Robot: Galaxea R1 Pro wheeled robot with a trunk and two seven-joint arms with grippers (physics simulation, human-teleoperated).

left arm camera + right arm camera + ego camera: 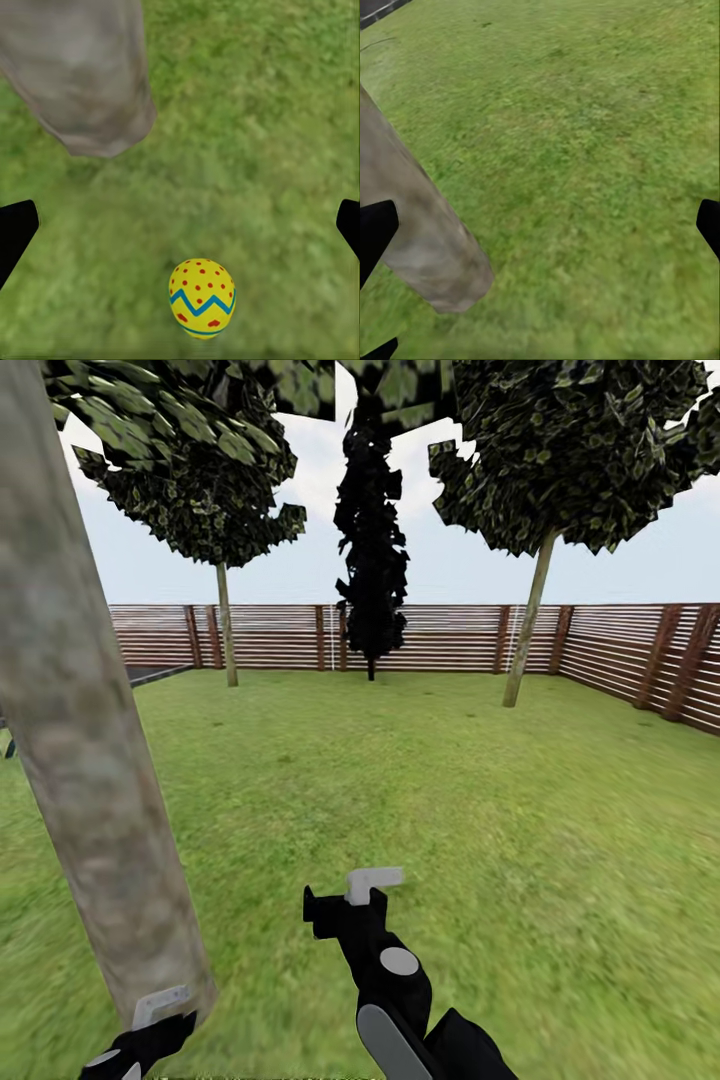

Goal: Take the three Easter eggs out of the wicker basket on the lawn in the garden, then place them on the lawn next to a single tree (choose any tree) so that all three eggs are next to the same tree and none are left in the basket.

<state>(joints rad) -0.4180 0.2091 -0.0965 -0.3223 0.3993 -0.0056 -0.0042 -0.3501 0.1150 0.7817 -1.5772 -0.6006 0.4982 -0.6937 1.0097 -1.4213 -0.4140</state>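
Note:
One yellow Easter egg (202, 298) with a blue zigzag and red dots lies on the lawn (420, 790), close to the foot of the thick grey-brown tree (82, 75). My left gripper (180, 225) hovers over that spot with its fingers spread wide and nothing between them. In the head view the tree (90, 760) rises at the left, and my left gripper (150, 1025) sits at its base. My right gripper (350, 895) is held above the grass to the right of the trunk (420, 232), open and empty. The wicker basket is out of view.
A brown slatted fence (610, 645) bounds the garden at the back and right. Two thin-trunked trees (228, 630) (528, 630) and a narrow black cypress-like tree (372, 560) stand before it. A dark paved strip (150, 674) shows at far left. Open grass stretches ahead and right.

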